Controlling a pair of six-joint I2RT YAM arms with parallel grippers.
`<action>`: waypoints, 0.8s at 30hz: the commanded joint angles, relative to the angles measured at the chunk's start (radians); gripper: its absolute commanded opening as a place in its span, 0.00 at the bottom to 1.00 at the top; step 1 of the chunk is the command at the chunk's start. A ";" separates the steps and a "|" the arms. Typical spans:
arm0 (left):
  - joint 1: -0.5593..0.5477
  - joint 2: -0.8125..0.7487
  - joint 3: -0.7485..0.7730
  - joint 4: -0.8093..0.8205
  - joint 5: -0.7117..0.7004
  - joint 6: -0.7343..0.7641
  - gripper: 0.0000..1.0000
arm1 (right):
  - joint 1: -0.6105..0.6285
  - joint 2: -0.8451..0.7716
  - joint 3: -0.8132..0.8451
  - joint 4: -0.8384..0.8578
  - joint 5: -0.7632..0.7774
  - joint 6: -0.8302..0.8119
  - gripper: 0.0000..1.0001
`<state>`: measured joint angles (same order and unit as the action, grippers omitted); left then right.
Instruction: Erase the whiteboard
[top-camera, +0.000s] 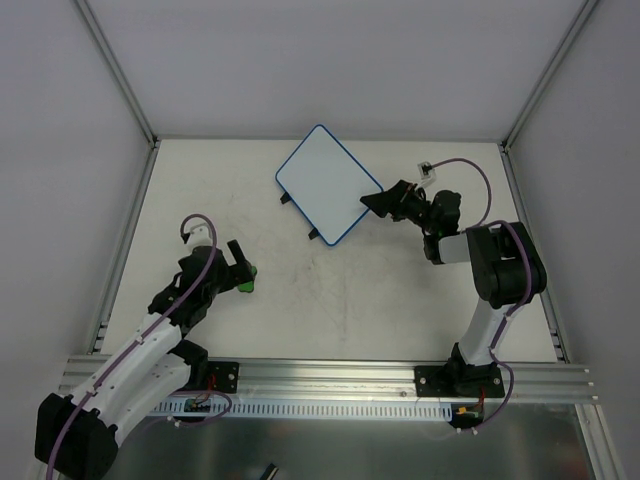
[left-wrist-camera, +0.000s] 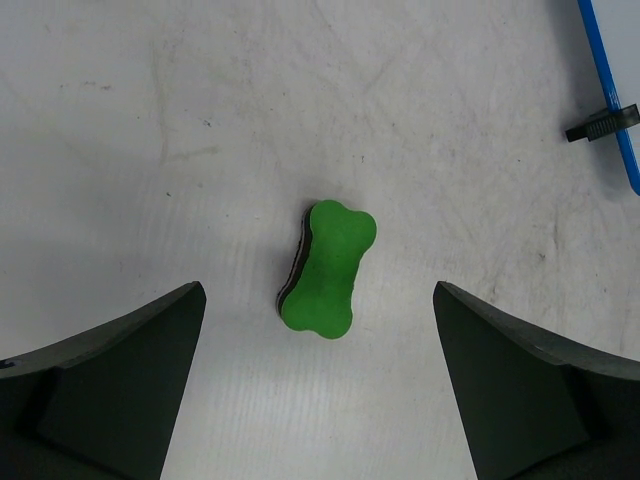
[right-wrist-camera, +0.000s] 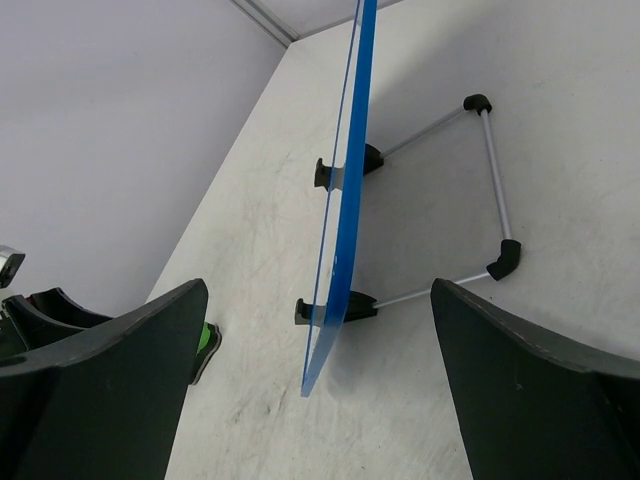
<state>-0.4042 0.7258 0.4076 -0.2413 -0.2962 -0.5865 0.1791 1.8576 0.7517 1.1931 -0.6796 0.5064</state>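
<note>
The whiteboard (top-camera: 326, 181), white with a thin blue rim, stands tilted on two black feet at the back middle of the table; its face shows no marks. In the right wrist view it is edge-on (right-wrist-camera: 345, 200). My right gripper (top-camera: 372, 203) is open at the board's right corner, one finger on each side of the blue edge (right-wrist-camera: 318, 285), not touching it. A green bone-shaped eraser (left-wrist-camera: 328, 265) lies flat on the table. My left gripper (left-wrist-camera: 318, 300) is open just above and around its near end, and also shows in the top view (top-camera: 243, 268).
A thin wire stand (right-wrist-camera: 495, 180) with black corner pieces props the board from behind. The board's blue rim (left-wrist-camera: 610, 90) and one black foot (left-wrist-camera: 600, 123) show at the left wrist view's top right. Grey walls and metal rails enclose the table (top-camera: 400, 300).
</note>
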 joint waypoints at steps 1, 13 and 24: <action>0.004 -0.028 -0.016 0.036 0.006 0.008 0.99 | -0.004 -0.049 -0.012 0.054 0.018 -0.025 0.99; 0.004 -0.081 -0.027 0.065 0.022 0.085 0.99 | -0.062 -0.228 -0.124 0.049 0.064 -0.026 0.99; 0.004 -0.069 -0.018 0.077 0.049 0.112 0.99 | -0.081 -0.832 -0.272 -0.712 0.393 -0.305 0.99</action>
<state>-0.4042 0.6487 0.3878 -0.1982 -0.2741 -0.5121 0.0944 1.1942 0.4763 0.7990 -0.4236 0.3470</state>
